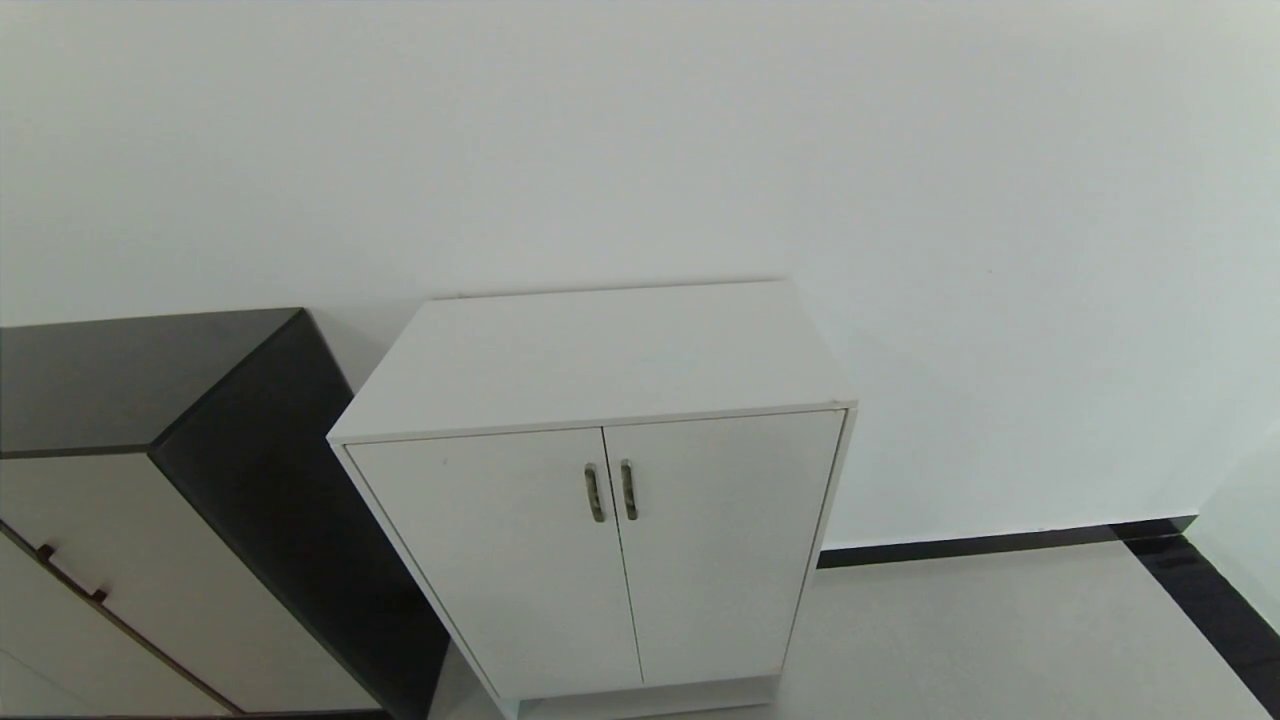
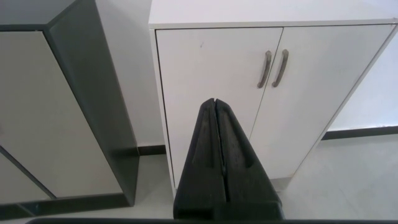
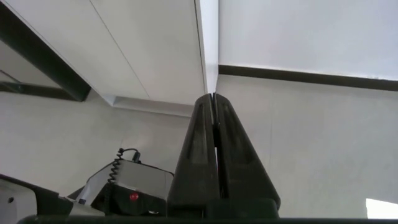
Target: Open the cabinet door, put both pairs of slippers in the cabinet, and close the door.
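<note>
A white two-door cabinet (image 1: 600, 480) stands against the wall, both doors shut, with two metal handles (image 1: 611, 491) side by side at the middle. In the left wrist view the cabinet (image 2: 217, 81) faces me with its handles (image 2: 273, 68) up where the doors meet. My left gripper (image 2: 216, 106) is shut with nothing in it, held short of the left door. My right gripper (image 3: 215, 99) is shut and empty, low over the floor near the cabinet's lower corner (image 3: 208, 68).
A larger cabinet with a dark top and side (image 1: 240, 450) stands close on the left of the white one. Pale floor (image 1: 1000, 640) with a black skirting strip (image 1: 1000, 545) lies open to the right. A wall rises behind.
</note>
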Available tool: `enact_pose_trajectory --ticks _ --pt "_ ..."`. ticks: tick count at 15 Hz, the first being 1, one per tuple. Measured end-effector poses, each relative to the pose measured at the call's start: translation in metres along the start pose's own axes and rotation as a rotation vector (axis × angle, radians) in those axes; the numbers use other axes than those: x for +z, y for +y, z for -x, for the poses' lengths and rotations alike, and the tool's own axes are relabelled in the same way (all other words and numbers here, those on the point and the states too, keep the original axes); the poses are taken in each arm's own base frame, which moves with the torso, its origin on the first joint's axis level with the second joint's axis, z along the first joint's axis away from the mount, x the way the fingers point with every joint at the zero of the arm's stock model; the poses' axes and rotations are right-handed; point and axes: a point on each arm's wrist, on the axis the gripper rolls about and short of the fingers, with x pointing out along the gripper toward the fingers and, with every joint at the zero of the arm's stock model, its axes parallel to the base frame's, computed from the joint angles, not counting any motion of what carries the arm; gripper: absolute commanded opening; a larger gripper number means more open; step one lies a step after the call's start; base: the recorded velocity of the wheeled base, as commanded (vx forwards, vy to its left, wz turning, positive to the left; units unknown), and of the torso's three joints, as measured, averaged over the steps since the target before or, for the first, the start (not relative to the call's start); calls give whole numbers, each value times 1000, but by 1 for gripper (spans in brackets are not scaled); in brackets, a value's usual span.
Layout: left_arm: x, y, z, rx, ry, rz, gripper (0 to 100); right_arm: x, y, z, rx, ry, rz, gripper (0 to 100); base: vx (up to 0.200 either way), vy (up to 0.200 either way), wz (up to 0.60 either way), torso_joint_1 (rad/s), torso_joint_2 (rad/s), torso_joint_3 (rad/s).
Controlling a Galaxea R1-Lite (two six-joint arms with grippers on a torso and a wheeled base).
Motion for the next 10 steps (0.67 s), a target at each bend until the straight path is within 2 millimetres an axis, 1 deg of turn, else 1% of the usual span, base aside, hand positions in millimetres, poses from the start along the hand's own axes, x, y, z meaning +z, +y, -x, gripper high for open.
enact_pose_trajectory --ticks 4,6,9,10 --pt "0 0 0 0 0 0 0 -10 0 0 15 50 3 0 0 0 0 0 0 0" --pt "0 0 0 0 0 0 0 -11 0 1 23 42 7 0 0 0 0 0 0 0" --pt "0 0 0 0 -1 0 0 -15 0 4 31 39 94 0 0 0 0 0 0 0" --pt "0 0 0 0 -1 0 0 -15 0 5 34 27 100 0 0 0 0 0 0 0"
